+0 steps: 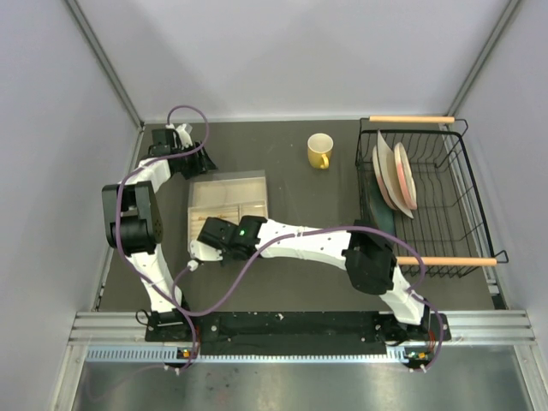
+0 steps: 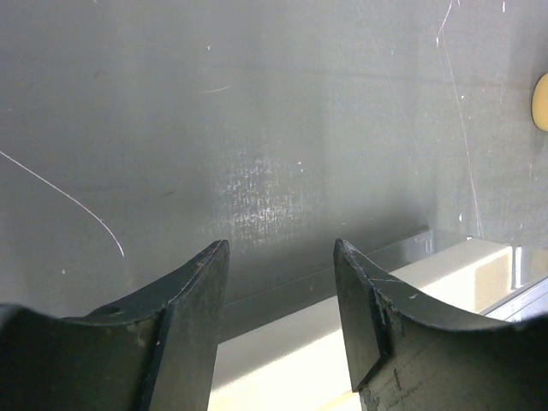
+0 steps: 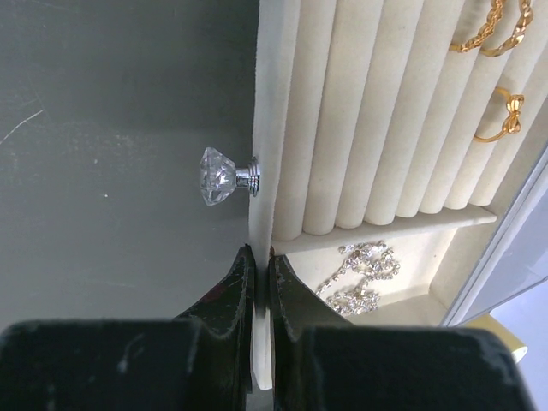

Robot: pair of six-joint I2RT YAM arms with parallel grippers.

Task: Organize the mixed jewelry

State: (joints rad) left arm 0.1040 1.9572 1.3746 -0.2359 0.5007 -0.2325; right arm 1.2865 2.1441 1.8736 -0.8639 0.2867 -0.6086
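Cream slotted jewelry box (image 3: 282, 103): right gripper (image 3: 261, 257) pinches its front wall beside faceted crystal knob (image 3: 221, 176); gold rings (image 3: 499, 116), silvery glittery cluster (image 3: 360, 278) inside (left gripper (image 2: 281, 248) spread, empty).

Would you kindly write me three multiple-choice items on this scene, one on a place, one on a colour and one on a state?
1. Where does the silvery cluster lie in relation to the jewelry box? A in a ring slot; B in the open compartment beside the padded rolls; C outside it.
2. What colour is the mug? A red; B yellow; C blue.
3. How is the right gripper? A wide open; B shut on nothing; C shut on the box's front wall near the crystal knob.
Answers: 1 B, it glitters in the compartment past the rolls' ends; 2 B, it is plainly yellow from above; 3 C, the cream wall sits pinched between its fingers.
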